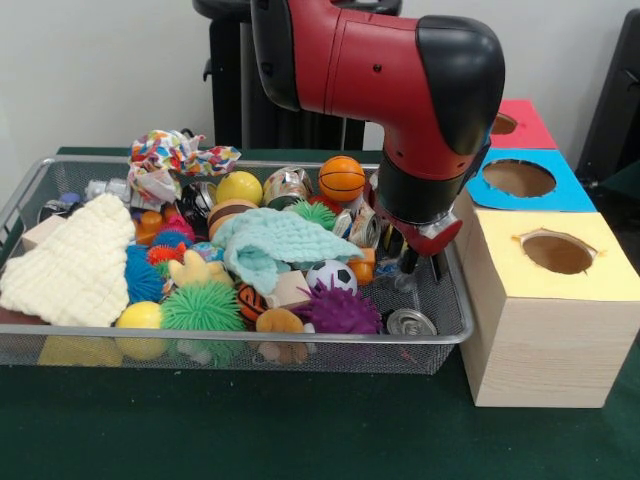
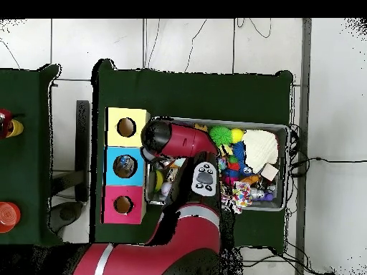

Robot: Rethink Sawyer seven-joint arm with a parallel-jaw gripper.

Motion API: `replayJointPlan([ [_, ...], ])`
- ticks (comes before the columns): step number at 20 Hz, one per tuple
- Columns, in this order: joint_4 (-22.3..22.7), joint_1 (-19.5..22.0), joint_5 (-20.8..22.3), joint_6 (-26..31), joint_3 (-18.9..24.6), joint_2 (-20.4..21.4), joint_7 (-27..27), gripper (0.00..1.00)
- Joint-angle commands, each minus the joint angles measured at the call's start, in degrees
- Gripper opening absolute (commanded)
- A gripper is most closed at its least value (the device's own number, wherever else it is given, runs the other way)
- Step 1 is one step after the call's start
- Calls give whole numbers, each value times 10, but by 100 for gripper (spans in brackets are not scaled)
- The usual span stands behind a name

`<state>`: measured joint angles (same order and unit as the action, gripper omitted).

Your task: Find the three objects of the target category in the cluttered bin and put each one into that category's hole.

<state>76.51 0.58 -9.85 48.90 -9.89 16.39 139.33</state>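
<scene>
The wire mesh bin point(image 1: 455, 335) is full of toys, cloths and cans. My gripper point(image 1: 422, 266) hangs low inside its right end, next to the boxes, with its black fingers point(image 1: 408, 264) apart and nothing clearly between them. A crumpled clear plastic piece point(image 1: 392, 281), which looks like a bottle, lies just under and left of the fingertips. Another pale clear piece point(image 1: 100, 188) shows at the bin's far left. The blue-surround hole point(image 1: 518, 178) is on the middle box, right of the gripper. In the overhead view the arm hides the gripper; the bin point(image 2: 287, 168) and the blue hole point(image 2: 125, 166) show.
The yellow-surround hole point(image 1: 556, 252) is nearest the camera and the red one point(image 1: 503, 124) is farthest. Shiny cans point(image 1: 410, 322) lie near the gripper. A mint cloth point(image 1: 275, 245), a cream cloth point(image 1: 75, 262), balls and spiky toys fill the rest of the bin.
</scene>
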Motion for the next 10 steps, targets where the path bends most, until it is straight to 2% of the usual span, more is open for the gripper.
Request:
replayJointPlan([
  [1,8,-1,17,-43,18,-36,54,0],
  [6,3,4,16,-49,21,-42,51,0],
  [10,-3,4,16,-31,15,-26,50,0],
])
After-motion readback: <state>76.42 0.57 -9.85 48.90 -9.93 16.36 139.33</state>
